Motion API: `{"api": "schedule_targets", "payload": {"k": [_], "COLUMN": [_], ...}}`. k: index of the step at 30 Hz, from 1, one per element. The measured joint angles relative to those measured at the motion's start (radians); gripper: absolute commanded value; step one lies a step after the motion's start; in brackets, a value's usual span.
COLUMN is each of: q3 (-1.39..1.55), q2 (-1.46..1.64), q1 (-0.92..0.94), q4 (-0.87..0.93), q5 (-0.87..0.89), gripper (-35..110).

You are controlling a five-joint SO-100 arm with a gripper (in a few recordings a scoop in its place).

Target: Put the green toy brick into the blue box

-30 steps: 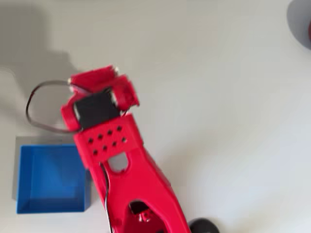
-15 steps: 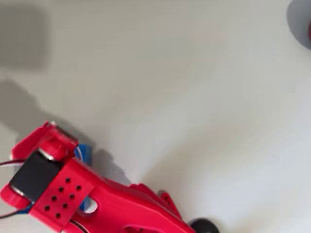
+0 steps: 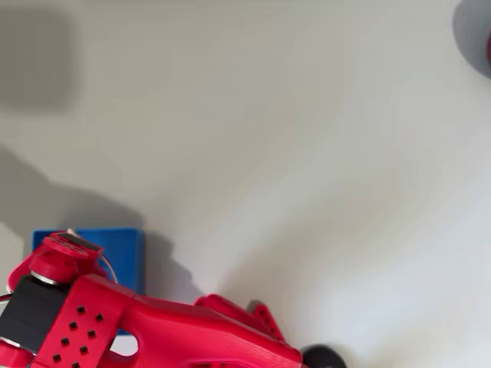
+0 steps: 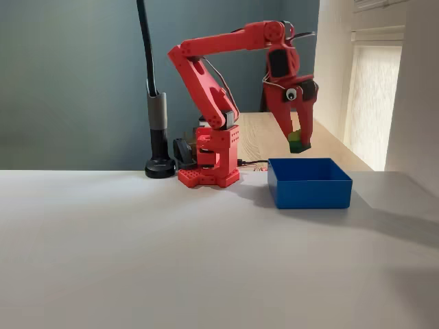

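In the fixed view the red arm [image 4: 219, 75] reaches from its base at centre frame up and over to the right, with the gripper [image 4: 298, 140] pointing down in the upper right part of the picture. The gripper is closed on the green toy brick [image 4: 295, 140], which sits between its tips, clear of everything else. Directly below, on the pale counter [image 4: 171, 253], stands the blue box [image 4: 309, 184], right of centre; the brick hangs above its open top without touching it. In the overhead view the box [image 3: 123, 249] lies at the lower left, largely covered by the arm [image 3: 153, 330]. A black lamp post [image 4: 155, 103] stands left of the arm's base.
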Motion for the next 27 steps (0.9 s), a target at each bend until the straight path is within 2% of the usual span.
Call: {"api": "schedule_targets", "payload": {"k": [8, 13, 19, 25, 27], "q3": [-0.071, -0.100, -0.100, -0.100, -0.104], "q2": [-0.184, -0.221, -0.221, -0.221, -0.221], "q1": [-0.003, -0.017, -0.017, -0.017, -0.012], "q4": [0.029, 0.046, 0.048, 0.048, 0.048], "q5": [0.009, 0.011, 0.011, 0.000, 0.000], "gripper": [1, 15, 24, 15, 7]}}
